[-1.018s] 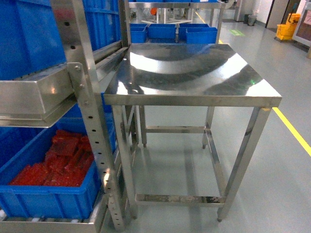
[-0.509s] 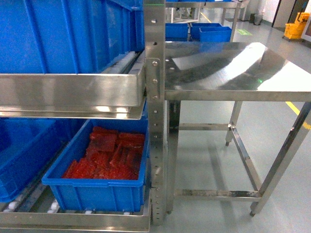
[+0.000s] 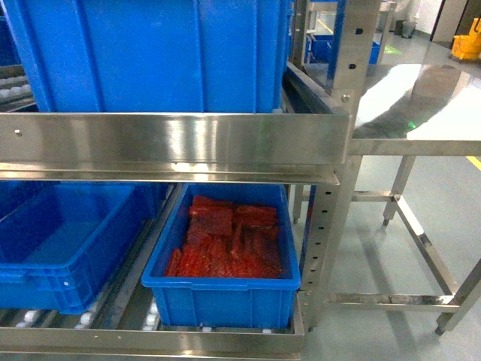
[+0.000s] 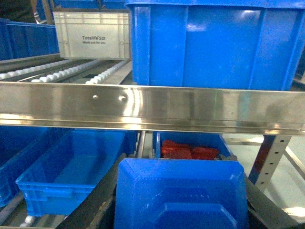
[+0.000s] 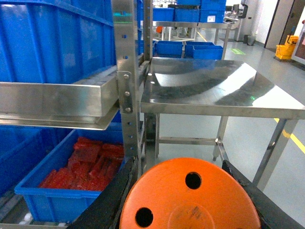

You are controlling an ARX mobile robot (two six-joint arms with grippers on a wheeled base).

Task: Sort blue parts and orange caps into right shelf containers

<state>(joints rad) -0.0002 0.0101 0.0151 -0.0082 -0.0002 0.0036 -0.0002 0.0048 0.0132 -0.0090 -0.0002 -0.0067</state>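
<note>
In the left wrist view a dark blue part (image 4: 180, 191) fills the space between the black fingers of my left gripper (image 4: 180, 202), which is shut on it. My right gripper (image 5: 190, 195) is shut on an orange cap (image 5: 188, 205) with two round holes. Neither gripper shows in the head view. Ahead stands the shelf with bright blue crates: a tall one (image 3: 150, 53) on the upper level, an empty one (image 3: 60, 248) at the lower left, and one (image 3: 225, 289) holding red pieces at the lower right.
A steel rail (image 3: 173, 143) fronts the upper shelf, with a perforated upright post (image 3: 331, 226) at its right end. A steel table (image 3: 421, 113) stands right of the shelf. A pale grey lettered crate (image 4: 93, 36) sits on rollers at the back left.
The head view has swung left from the steel table onto the shelf. The table now lies at the right edge, and the crates fill the view.
</note>
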